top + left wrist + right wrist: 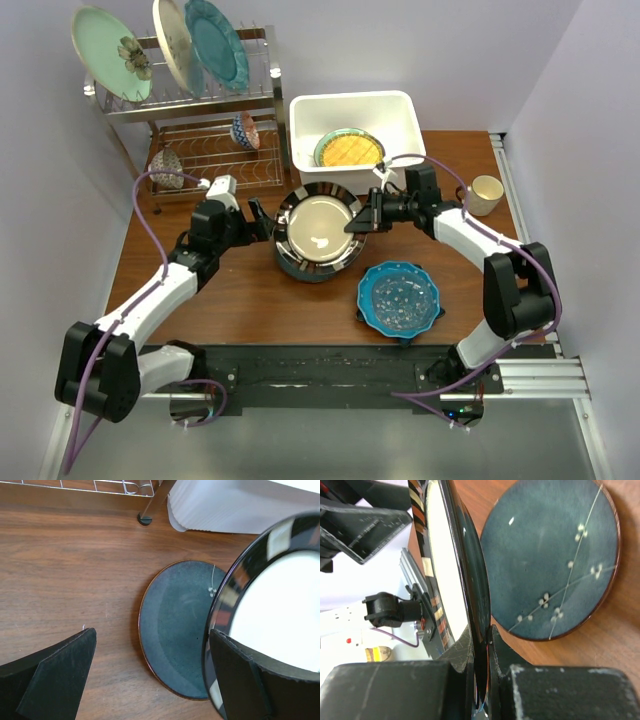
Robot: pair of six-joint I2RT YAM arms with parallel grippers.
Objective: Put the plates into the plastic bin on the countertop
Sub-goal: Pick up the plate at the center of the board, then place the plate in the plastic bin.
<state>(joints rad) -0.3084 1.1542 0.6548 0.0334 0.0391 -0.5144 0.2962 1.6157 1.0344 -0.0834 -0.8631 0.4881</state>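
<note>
Right wrist view shows the right jaws pinching just the rim of the dark-rimmed cream plate [445,580], hung over a blue-grey plate [555,555], with the left jaws gaping beside it, so it may slip and crack before reaching the plastic bin [350,98] beyond.
</note>
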